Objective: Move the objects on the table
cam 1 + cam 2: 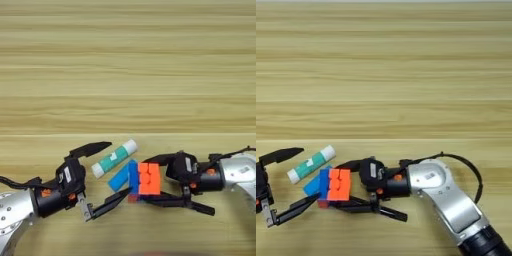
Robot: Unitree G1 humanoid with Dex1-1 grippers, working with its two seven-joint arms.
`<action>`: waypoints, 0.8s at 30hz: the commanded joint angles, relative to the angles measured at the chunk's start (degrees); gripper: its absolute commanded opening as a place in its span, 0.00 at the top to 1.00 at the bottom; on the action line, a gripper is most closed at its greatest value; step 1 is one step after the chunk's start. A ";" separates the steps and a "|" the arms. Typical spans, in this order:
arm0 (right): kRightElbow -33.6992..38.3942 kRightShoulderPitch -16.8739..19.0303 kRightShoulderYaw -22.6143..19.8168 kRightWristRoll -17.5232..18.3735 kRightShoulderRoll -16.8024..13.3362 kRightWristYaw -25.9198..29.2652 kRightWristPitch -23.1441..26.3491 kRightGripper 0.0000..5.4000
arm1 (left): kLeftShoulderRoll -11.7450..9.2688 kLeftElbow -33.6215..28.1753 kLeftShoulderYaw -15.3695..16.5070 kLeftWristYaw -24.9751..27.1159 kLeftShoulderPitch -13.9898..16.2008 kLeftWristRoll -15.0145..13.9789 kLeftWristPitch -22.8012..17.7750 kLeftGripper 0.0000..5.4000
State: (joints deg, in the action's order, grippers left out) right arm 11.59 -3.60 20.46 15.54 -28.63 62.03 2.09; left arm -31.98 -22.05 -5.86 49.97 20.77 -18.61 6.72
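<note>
**Cube between right fingers, near table's front edge**

Puzzle cube (149, 178), orange face up with blue and red on its sides, is held up off the table (128, 65), close to the front edge and a little right of centre. The right gripper (150, 179) comes in from the right; one black finger runs along the cube's far side, the other along its near side, both against it, so the claw is pinching the cube.

Flat blue bar (120, 177) lies just left of the cube, tilted, its right end close to the cube. Teal-and-white glue stick (114, 158) lies on its side just beyond the bar, slanted, white cap toward upper right.

Left gripper (107, 173) reaches in from the lower left, fingers spread wide: upper finger above the glue stick's left end, lower finger pointing toward the cube's near-left corner. The stick's lower end and the bar lie within this spread. The upper finger touches neither the stick nor the bar; whether the lower finger touches anything cannot be told.
</note>
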 commanded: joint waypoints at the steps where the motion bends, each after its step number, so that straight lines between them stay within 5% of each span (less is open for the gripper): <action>1: -0.20 -0.05 -5.77 2.50 -1.95 -1.22 0.37 0.38 | -0.07 0.79 0.19 0.23 -0.78 -0.29 0.04 0.00; 13: -10.47 0.16 -17.57 3.19 -4.64 -3.29 -2.96 0.38 | -0.28 1.94 0.68 0.80 -1.46 -0.52 0.59 0.00; 24: -19.36 1.29 -18.13 -1.17 -4.77 -4.00 -8.73 0.38 | -0.14 2.71 0.77 1.14 -1.47 -0.48 1.25 0.00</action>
State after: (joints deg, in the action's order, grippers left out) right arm -6.61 -2.76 2.70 15.45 -32.78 57.99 -4.93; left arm -32.00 -19.61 -5.64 50.78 19.40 -18.68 7.33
